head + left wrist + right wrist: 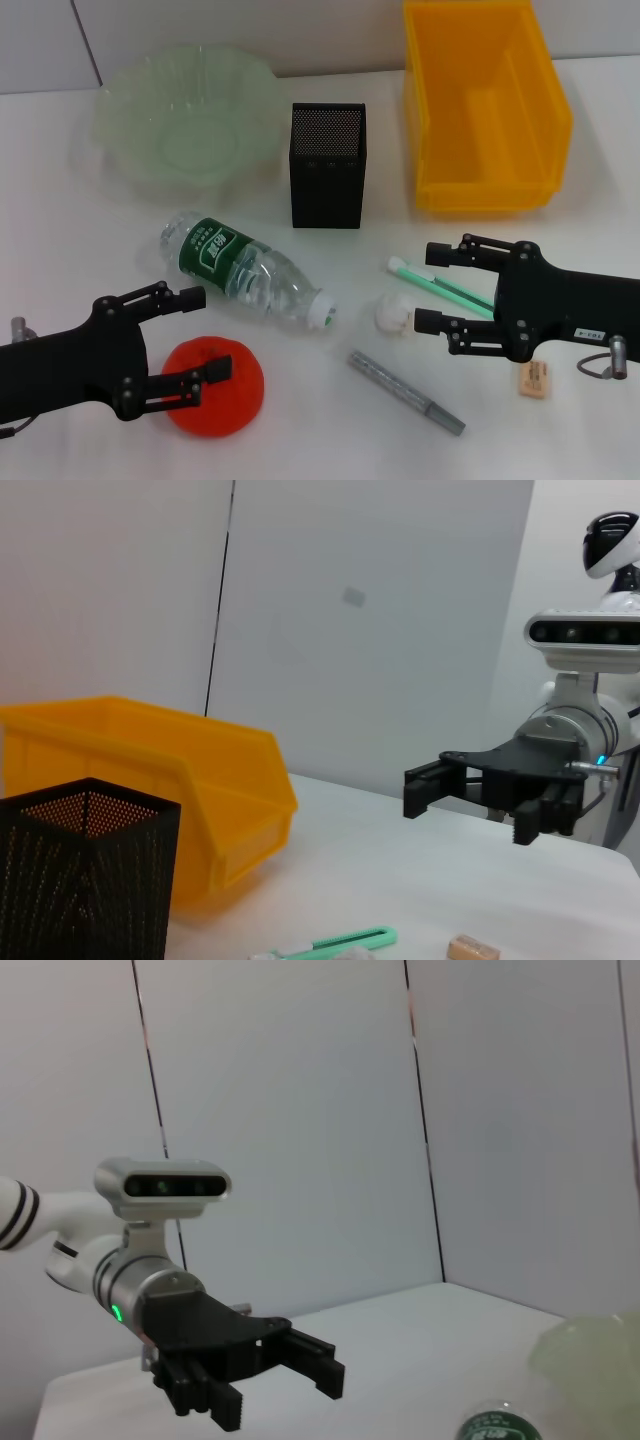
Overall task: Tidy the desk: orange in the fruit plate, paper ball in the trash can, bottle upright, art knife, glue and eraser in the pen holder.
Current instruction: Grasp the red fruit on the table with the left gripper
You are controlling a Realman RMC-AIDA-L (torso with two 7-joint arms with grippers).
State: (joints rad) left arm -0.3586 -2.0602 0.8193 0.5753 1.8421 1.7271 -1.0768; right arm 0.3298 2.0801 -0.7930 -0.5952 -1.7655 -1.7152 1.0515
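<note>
The left gripper stands wide open with the round orange fruit just under its lower finger – not gripped. Beyond its fingertips lies the clear plastic bottle with the green label, on its side. The right gripper also gapes wide; the small white paper ball sits just off its fingertips, the green-handled art knife runs between the jaws, and the tan eraser lies behind them, beside the wrist. The grey glue pen lies near the lower finger.

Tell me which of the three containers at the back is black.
The pen holder: a black mesh box standing between the pale green fruit plate and the yellow trash can. The other two are light coloured.
</note>
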